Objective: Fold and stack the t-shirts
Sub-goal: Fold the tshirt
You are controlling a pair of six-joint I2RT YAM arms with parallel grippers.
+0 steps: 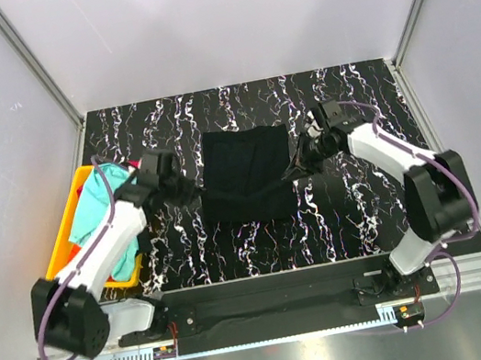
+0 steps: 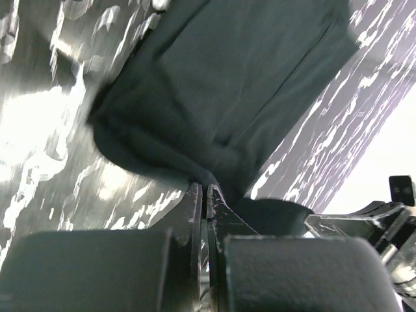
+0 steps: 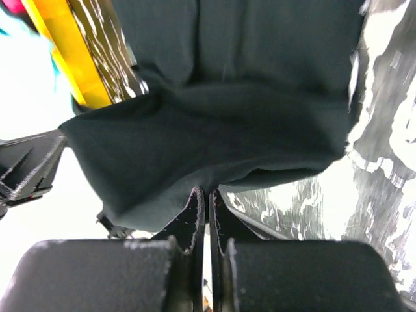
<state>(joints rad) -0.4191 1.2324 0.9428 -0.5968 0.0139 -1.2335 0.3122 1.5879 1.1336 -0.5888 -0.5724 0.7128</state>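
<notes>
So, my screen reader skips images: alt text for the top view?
Left gripper and right gripper, both shut, pinch opposite edges of a black shirt on the table. A yellow bin with turquoise cloth sits left.

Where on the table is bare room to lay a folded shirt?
Bare: the table strip beyond the black t-shirt, and the strip nearer than it. Crowded: the left, by the yellow bin, and both shirt edges, pinched by the left gripper and right gripper.
</notes>
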